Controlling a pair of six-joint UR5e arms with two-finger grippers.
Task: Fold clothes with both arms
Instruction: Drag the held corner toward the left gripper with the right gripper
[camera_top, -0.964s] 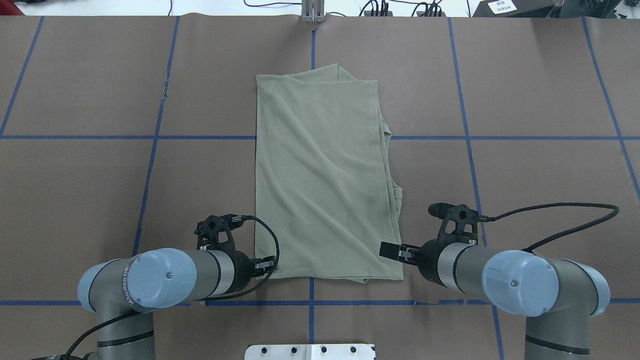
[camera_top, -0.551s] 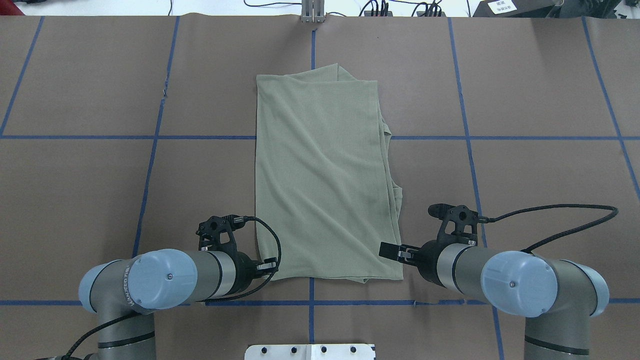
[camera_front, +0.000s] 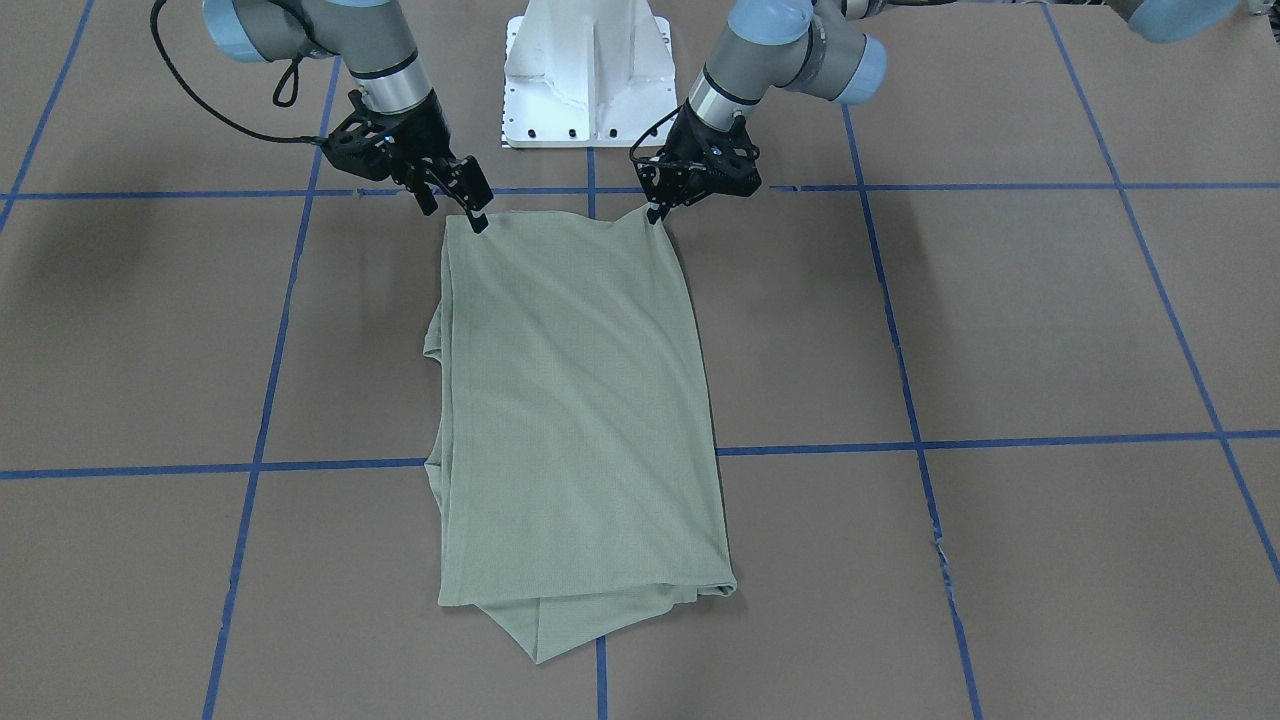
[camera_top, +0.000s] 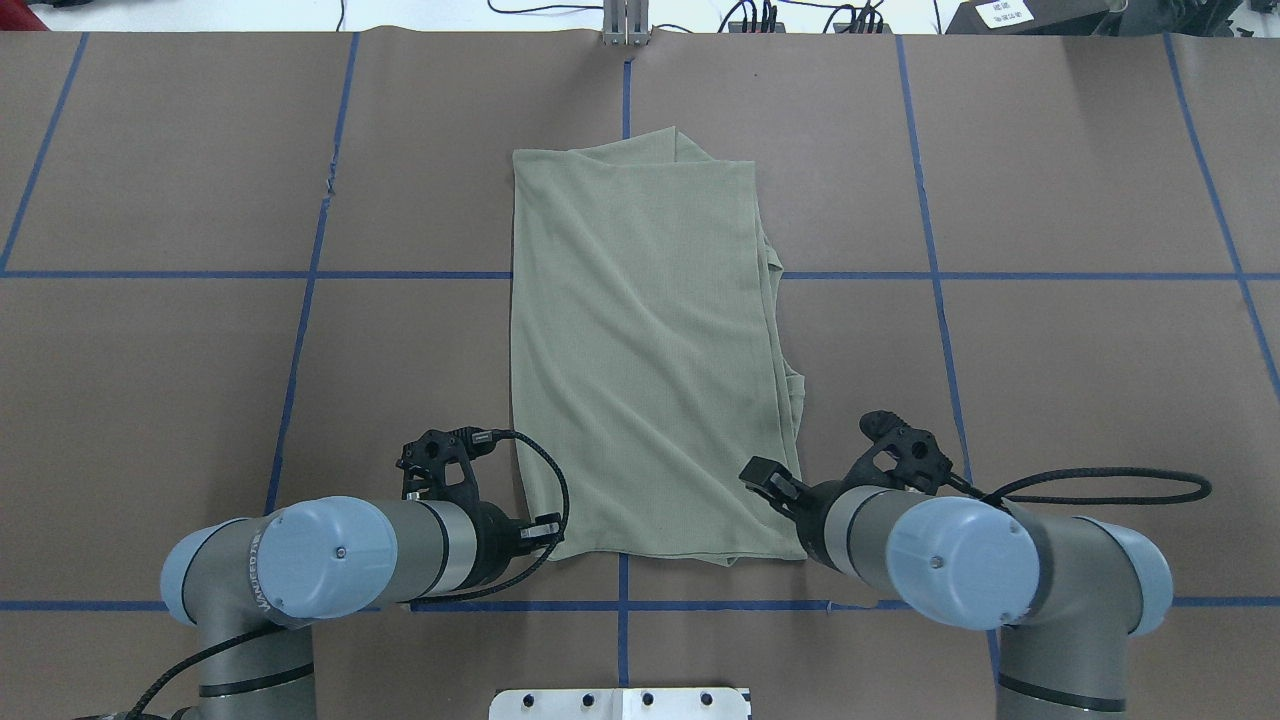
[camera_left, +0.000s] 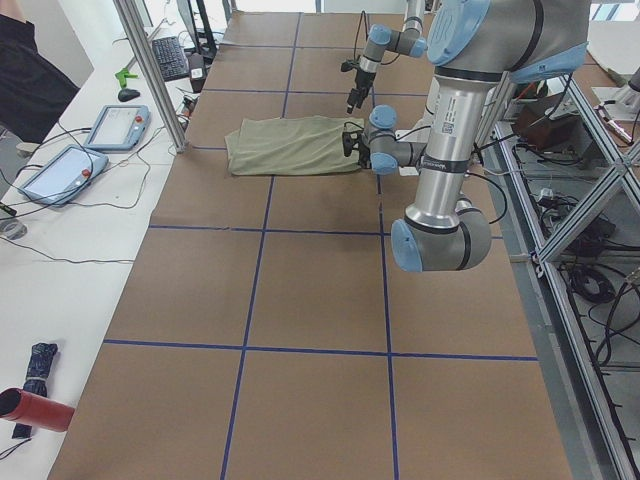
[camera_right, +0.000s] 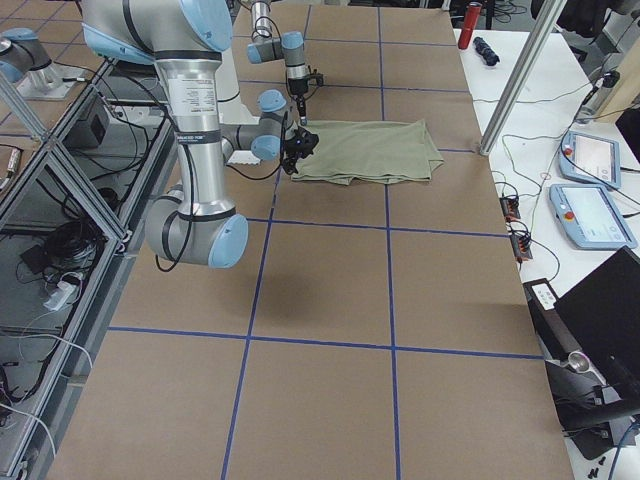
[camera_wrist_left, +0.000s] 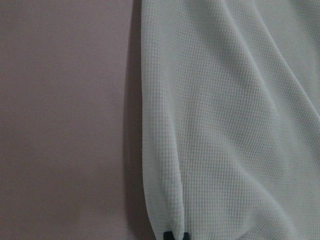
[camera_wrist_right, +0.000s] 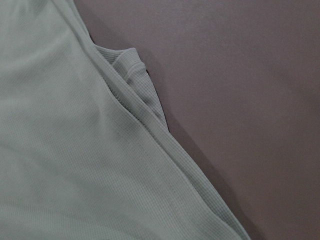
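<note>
Right gripper (camera_front: 455, 213) swung inward, gaping; left gripper (camera_front: 658, 212) pinches shirt (camera_front: 580, 420), lengthwise near-to-far.

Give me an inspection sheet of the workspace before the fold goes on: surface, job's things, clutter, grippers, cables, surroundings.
Surface: brown table cover with a blue tape grid, lying flat.
Job's things: sage-green shirt lies at mid-table, folded into a long strip, with layers peeking out along its right edge.
Clutter: nothing seen on the table.
Grippers: left gripper has its jaws shut on the shirt's near-left corner. Right gripper is at the near-right corner; its jaws are wide open.
Cables: left wrist cable loops over the shirt's near-left corner. Right wrist cable is off the shirt.
Surroundings: tablets on the side bench.
</note>
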